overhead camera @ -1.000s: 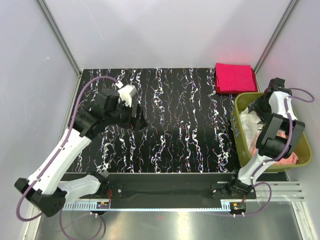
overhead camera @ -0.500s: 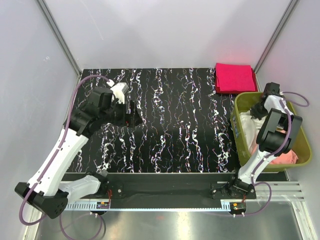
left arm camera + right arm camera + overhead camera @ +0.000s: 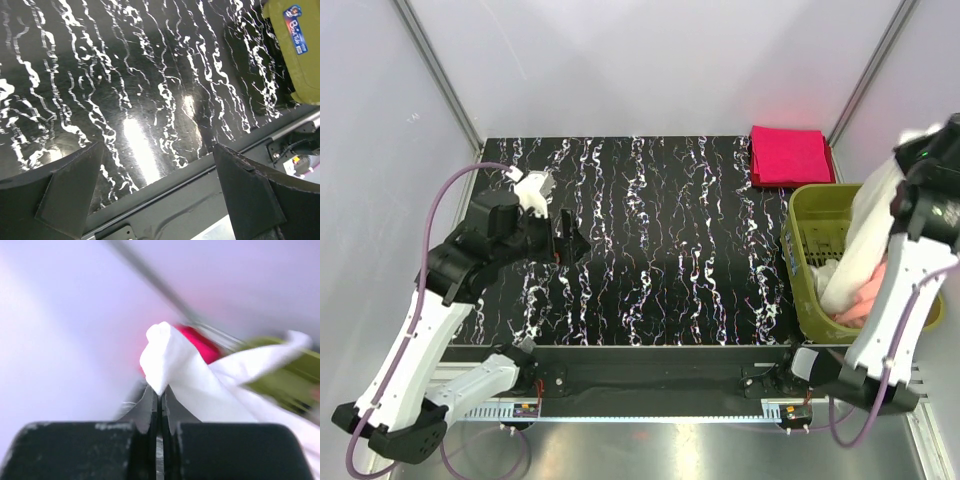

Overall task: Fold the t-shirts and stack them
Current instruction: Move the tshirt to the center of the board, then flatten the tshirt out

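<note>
The magenta tee lies folded at the table's far right corner. Your right hand is pinched tight on the cream-white tee, which hangs over the basket, not yet folded. Your left hand gapes wide, empty.

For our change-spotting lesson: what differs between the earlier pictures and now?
The right fingers closed on the cream-white t-shirt and raised it from the green basket. The left fingers, open, shifted left. The folded magenta t-shirt and basket stayed put.
</note>
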Action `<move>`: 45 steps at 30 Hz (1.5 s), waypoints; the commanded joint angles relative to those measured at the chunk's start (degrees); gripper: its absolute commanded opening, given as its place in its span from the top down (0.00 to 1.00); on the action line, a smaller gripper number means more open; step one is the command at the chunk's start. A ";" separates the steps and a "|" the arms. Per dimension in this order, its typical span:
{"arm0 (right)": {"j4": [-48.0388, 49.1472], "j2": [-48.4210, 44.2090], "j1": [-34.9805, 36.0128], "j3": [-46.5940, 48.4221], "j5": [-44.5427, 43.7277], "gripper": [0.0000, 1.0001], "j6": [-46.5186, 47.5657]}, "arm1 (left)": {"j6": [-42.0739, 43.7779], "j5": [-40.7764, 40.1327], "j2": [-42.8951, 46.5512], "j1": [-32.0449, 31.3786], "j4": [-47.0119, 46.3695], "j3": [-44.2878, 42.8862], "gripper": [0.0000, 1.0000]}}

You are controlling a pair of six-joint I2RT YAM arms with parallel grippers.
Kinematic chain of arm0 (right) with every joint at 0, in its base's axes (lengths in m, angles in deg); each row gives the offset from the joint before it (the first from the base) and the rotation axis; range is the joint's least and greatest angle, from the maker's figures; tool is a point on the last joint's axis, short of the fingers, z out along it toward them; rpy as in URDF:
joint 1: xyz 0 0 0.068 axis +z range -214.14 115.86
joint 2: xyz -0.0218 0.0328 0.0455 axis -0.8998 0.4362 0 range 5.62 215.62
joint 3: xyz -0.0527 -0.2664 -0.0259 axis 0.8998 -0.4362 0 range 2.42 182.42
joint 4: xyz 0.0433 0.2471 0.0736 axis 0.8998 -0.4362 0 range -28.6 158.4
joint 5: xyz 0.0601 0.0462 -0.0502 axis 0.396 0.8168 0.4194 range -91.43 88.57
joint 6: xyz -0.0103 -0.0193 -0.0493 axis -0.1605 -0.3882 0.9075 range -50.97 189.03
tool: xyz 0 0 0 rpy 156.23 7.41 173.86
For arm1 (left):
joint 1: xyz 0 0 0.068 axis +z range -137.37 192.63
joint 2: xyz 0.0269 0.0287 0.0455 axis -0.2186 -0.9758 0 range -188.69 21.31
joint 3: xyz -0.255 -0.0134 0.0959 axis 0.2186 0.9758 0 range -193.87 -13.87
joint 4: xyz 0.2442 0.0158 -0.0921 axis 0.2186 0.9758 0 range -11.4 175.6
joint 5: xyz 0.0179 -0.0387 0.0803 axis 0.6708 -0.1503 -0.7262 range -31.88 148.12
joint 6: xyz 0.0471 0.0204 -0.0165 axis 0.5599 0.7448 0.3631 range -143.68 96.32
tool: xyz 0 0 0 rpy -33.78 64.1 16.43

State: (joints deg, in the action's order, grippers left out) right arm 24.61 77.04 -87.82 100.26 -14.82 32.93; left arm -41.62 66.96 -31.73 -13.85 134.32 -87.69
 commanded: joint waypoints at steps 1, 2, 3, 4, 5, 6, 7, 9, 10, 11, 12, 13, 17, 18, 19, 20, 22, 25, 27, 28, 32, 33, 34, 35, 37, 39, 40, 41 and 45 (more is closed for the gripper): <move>5.73 -0.50 0.30 11.03 17.55 1.00 -3.79 | 1.50 -3.04 1.96 -0.50 -0.35 -0.10 0.01; 5.65 0.29 0.48 13.40 19.95 1.00 -5.02 | 1.41 -2.78 2.15 -0.59 -0.35 0.08 0.01; 7.21 0.65 0.48 17.34 23.02 1.00 -6.25 | 1.24 -2.25 2.32 -0.59 -0.27 0.60 0.01; 8.88 1.00 0.65 19.03 29.67 1.00 -8.70 | 0.71 -2.08 2.58 -0.50 -0.35 0.96 0.01; 13.25 1.70 2.22 20.44 32.34 1.00 -10.55 | 0.45 -1.90 2.67 -0.50 -0.35 1.22 0.01; 15.99 1.97 3.80 22.20 34.63 1.00 -14.23 | 0.10 -1.72 2.76 -0.50 -0.44 1.49 0.01; 18.98 2.15 6.17 22.74 37.09 1.00 -15.66 | -0.52 -1.63 2.68 -0.42 -0.70 1.66 0.01; 27.33 3.28 15.53 24.31 38.52 1.00 -18.29 | -1.31 -1.89 2.41 -0.33 -0.62 1.40 0.01; 29.27 4.16 17.94 25.02 40.79 1.00 -19.87 | -1.75 -2.25 2.06 -0.15 -0.53 1.23 0.01; 34.42 5.91 20.67 25.12 42.20 1.00 -21.72 | -2.71 -2.95 1.97 0.28 -0.44 0.88 0.01; 36.30 6.80 27.39 24.94 43.09 1.00 -23.74 | -3.24 -4.69 1.97 0.55 -0.18 0.09 0.01; 38.93 7.68 31.72 24.51 43.70 1.00 -23.84 | -4.38 -6.02 2.15 0.81 0.34 -0.35 0.01; 42.04 15.65 49.85 26.43 45.37 1.00 -20.34 | -7.02 -11.99 2.67 1.34 2.45 -2.55 0.01; 41.60 17.07 52.83 26.17 45.90 1.00 -19.46 | -7.55 -14.09 2.76 1.34 2.89 -3.34 0.01; 41.59 18.39 56.69 24.87 46.78 0.98 -18.15 | -8.42 -15.25 3.11 1.34 4.03 -3.78 0.01; 41.77 18.32 58.21 22.68 46.70 0.97 -17.52 | -9.04 -16.82 3.20 1.34 5.00 -4.31 0.01; 42.56 16.92 59.53 11.10 45.91 0.83 -17.42 | -10.88 -23.14 3.55 1.43 8.67 -6.33 0.01; 43.18 16.21 61.29 -6.13 50.88 0.65 -20.59 | -12.12 -28.70 3.90 1.43 11.50 -7.56 0.01; 38.99 16.30 64.54 -14.15 52.23 0.44 -14.49 | -12.30 -28.10 3.47 1.43 11.16 -6.69 0.01; 34.43 15.51 64.99 -15.21 49.62 0.26 -10.87 | -11.87 -26.87 2.86 1.52 9.94 -6.34 0.01; -2.79 12.88 56.50 -14.25 29.93 0.00 1.19 | -8.44 -13.53 -4.34 1.61 5.81 -4.93 0.01; -8.01 13.22 50.37 -14.61 23.91 0.04 3.03 | -8.35 -9.76 -8.45 1.61 5.36 -4.23 0.01; -13.20 14.61 47.79 -14.52 20.28 0.12 4.01 | -8.08 -7.28 -10.75 1.61 3.53 -3.62 0.01; -19.25 14.80 46.55 -15.13 17.55 0.19 5.67 | -8.08 -3.95 -13.12 1.61 2.99 -3.17 0.01; -19.76 13.15 46.27 -17.41 13.74 0.19 10.60 | -8.87 -1.47 -20.24 1.17 1.24 -2.38 0.01; -18.53 11.47 46.27 -21.98 10.68 0.19 11.31 | -9.66 -1.72 -27.08 0.82 0.27 -1.68 0.01; -17.57 10.07 46.18 -23.65 9.62 0.19 11.49 | -10.01 -2.33 -28.95 0.55 -0.43 -1.15 0.01; -16.86 9.71 45.92 -26.45 8.13 0.19 11.31 | -10.28 -2.77 -30.88 0.55 -1.22 -0.54 0.01; -18.52 9.01 43.02 -29.63 3.37 0.14 10.17 | -12.30 -3.39 -40.72 0.55 -3.77 0.87 0.01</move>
State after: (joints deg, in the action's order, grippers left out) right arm 8.74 88.16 -43.27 71.96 -4.04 41.10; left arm -52.17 61.63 -70.53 -13.11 133.84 -87.16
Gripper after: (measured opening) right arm 0.839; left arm 0.986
